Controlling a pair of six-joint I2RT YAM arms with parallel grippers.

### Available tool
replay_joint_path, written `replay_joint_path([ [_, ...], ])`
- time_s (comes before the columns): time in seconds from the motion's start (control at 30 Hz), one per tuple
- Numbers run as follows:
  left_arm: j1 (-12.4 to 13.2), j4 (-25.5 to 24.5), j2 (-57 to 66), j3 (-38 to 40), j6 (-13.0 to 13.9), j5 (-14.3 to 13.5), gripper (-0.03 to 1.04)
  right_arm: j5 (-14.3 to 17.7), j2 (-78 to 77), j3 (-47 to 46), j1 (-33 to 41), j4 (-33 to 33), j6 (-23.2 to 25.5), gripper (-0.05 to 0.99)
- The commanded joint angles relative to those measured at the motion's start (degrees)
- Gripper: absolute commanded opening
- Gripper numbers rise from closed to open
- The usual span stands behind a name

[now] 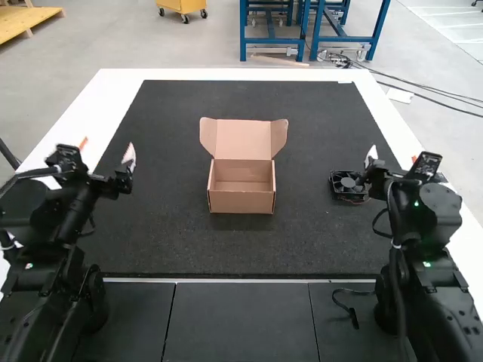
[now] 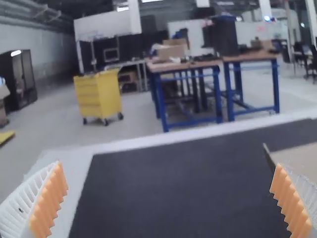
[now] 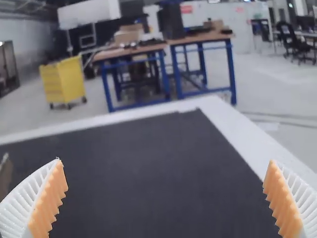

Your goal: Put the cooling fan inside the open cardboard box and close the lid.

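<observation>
At the left of the high view, the left gripper [image 1: 106,154] hangs over the left edge of the mat [image 1: 241,249]. Its white ribbed fingers [image 2: 47,203] with orange pads are spread wide and grip nothing. The black mat covers most of the white table [image 1: 90,105]. In the middle of the frame stands the box [image 1: 241,185], plain brown cardboard. It is open, its lid [image 1: 243,138] raised at the far side with a small tab at each end, and its bare floor shows inside. Right of centre, the black fan [image 1: 347,185] lies flat on the mat, outside the box and well apart from it. The right gripper [image 1: 392,160] hovers close by the fan, its fingers wide apart and holding nothing.
</observation>
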Motion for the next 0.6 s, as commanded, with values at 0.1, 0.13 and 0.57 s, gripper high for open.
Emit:
replay_joint_path([
  [0.1, 0.17, 1.4, 6.89, 8.72, -0.83, -4.11, 0.97, 0.52, 9.89, 14.22, -0.67, -2.17, -1.36, 0.91],
  [0.13, 0.17, 1.04, 8.56, 10.39, -0.91, -4.11, 0.97, 0.69, 11.39, 15.89, -0.67, -3.05, -1.97, 0.91],
  [0.57, -0.1, -8.54, 31.24, 30.43, -7.07, -3.5, 0.97, -2.12, 26.77, 40.06, -0.23, -20.89, -3.29, 0.91],
])
